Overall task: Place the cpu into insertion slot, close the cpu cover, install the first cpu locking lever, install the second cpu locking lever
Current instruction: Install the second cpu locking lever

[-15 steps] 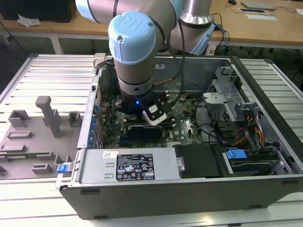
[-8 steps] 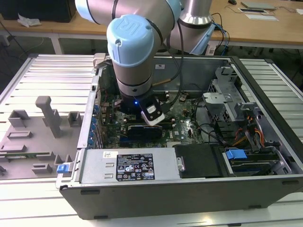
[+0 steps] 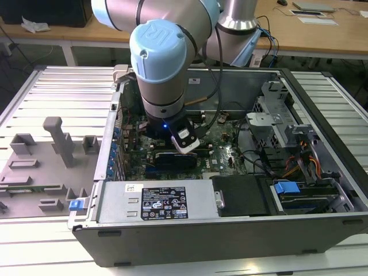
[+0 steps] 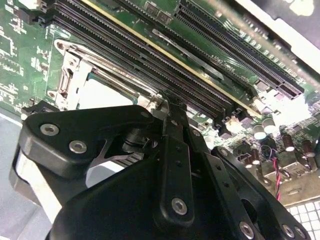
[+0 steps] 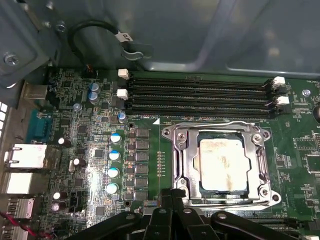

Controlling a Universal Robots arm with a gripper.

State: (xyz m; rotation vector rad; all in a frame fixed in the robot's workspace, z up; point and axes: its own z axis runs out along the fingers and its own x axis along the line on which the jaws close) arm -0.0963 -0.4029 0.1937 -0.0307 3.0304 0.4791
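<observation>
In the first wrist view the cpu (image 5: pixel 223 164), pale silver-grey, lies in the insertion slot, whose dark rim (image 5: pixel 196 170) shows around it. The silver cpu cover (image 5: pixel 176 150) lies flat over the chip's edges. A thin metal lever (image 5: pixel 215 123) runs along the socket side facing the memory slots. My gripper (image 5: pixel 174 196) sits at the opposite edge of the socket with its black fingers drawn together. The second wrist view shows the gripper (image 4: pixel 167 99) tip beside the cpu (image 4: pixel 102 95) and the cover frame (image 4: pixel 70 75). In the exterior view the arm's wrist (image 3: pixel 172 129) reaches down into the open computer case.
Several long black memory slots (image 5: pixel 200 92) run beside the socket. Blue-topped capacitors (image 5: pixel 114 155) stand on its other side. The case wall (image 5: pixel 210 35) and a black cable (image 5: pixel 95 27) rise behind. A power supply (image 3: pixel 164 201), drive bays (image 3: pixel 299 172) and a grey fixture tray (image 3: pixel 52 155) surround the board.
</observation>
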